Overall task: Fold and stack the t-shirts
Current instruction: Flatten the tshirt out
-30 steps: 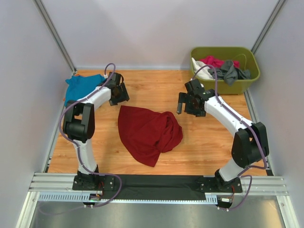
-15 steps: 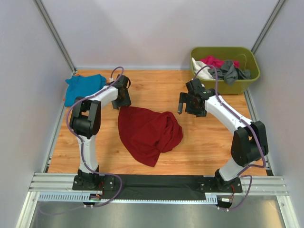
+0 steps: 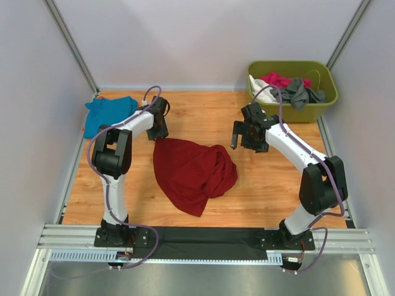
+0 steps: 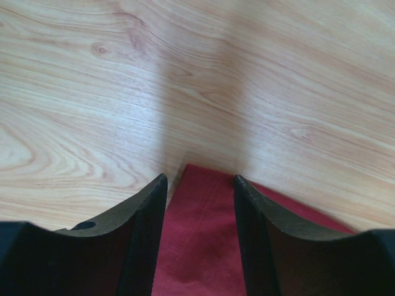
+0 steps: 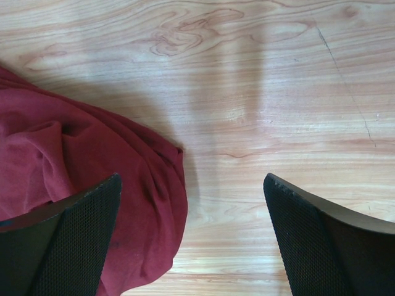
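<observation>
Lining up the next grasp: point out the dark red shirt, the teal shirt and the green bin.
dark red shirt (image 3: 191,169), top view, middle of the cloth.
teal shirt (image 3: 105,114), top view, its centre.
green bin (image 3: 311,113), top view, front wall.

- L arm (image 3: 133,122): base near-left, elbow folded up high, forearm reaching fwd & inward.
- L hand (image 4: 199,182): pointing down, wrist bent; fingers (image 4: 145,216) partway apart, narrow gap betw. tips.
- R arm (image 3: 295,150): base near-right, elbow out to the right, forearm stretched fwd & left.
- R hand (image 5: 191,179): tilted down, both fingers spread wide.
- L & R hands well apart, approx. same depth.
</observation>
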